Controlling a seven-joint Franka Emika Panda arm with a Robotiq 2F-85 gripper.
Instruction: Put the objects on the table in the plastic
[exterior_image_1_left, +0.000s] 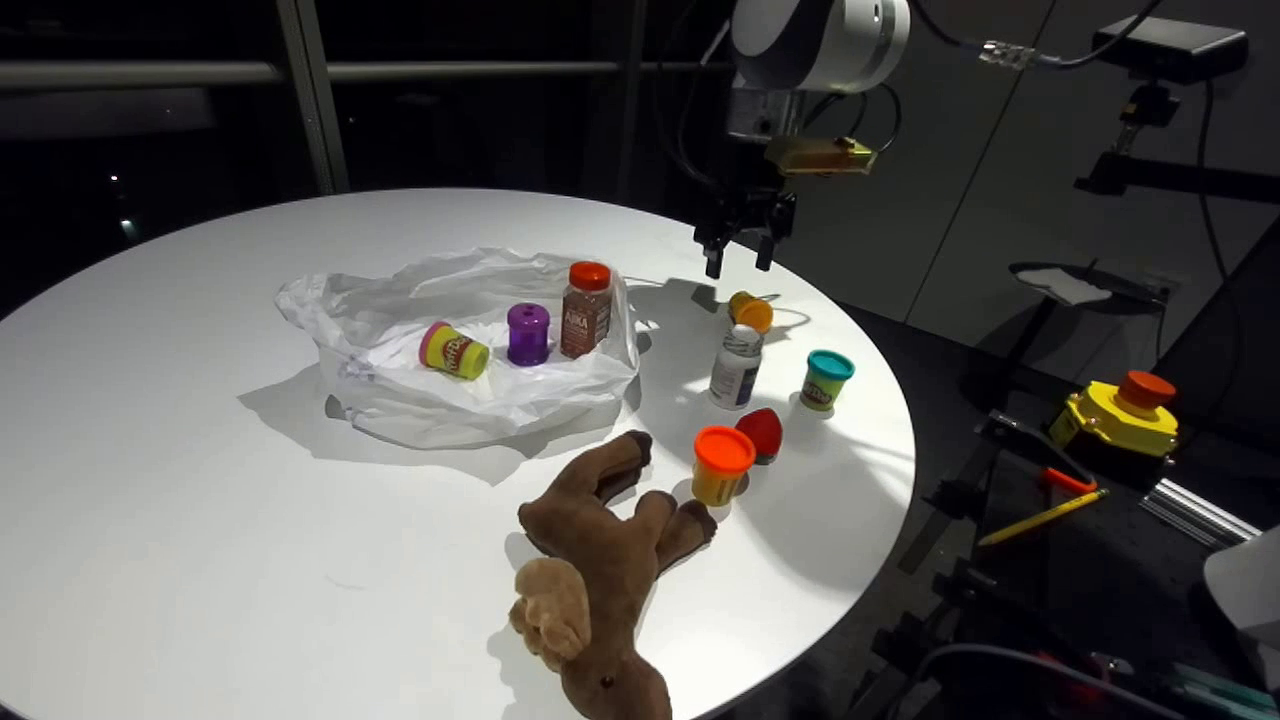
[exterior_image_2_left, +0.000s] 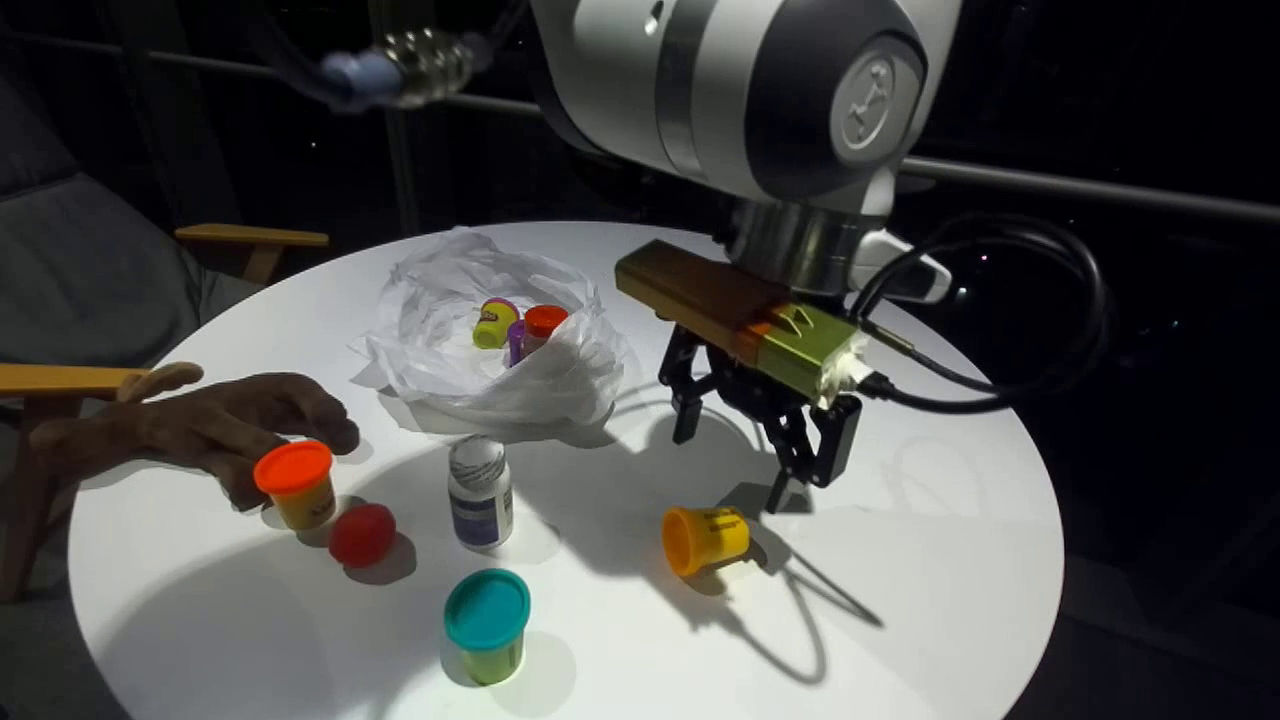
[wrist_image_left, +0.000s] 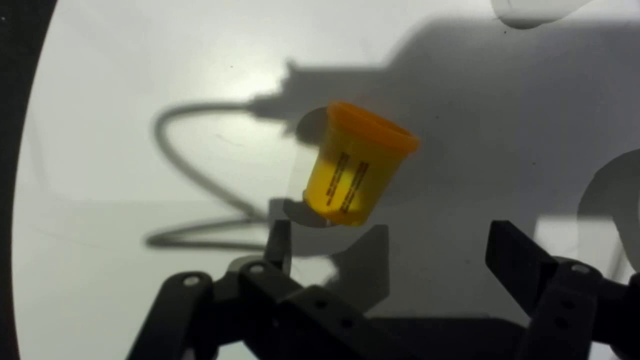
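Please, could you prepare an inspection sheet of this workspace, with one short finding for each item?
Surface: round white table, partly shadowed.
Job's things: plastic bag holds pink-lidded tub, purple container and red-capped bottle; outside are upright orange-lidded tub, red rounded object, white bottle, teal-lidded tub, tipped yellow tub and brown plush animal.
Clutter: yellow pencil, beside the table.
Grippers: the gripper is open above the table, near the tipped yellow tub, holding nothing.
Cables: black cable loops out beside the gripper.
Surroundings: yellow box with red button; grey chair.

White arm (exterior_image_2_left: 725, 100), dark cap (exterior_image_2_left: 810, 100), looped black cable (exterior_image_2_left: 940, 402), black claw (exterior_image_1_left: 739, 257), seemingly brown-gold box (exterior_image_2_left: 735, 312)
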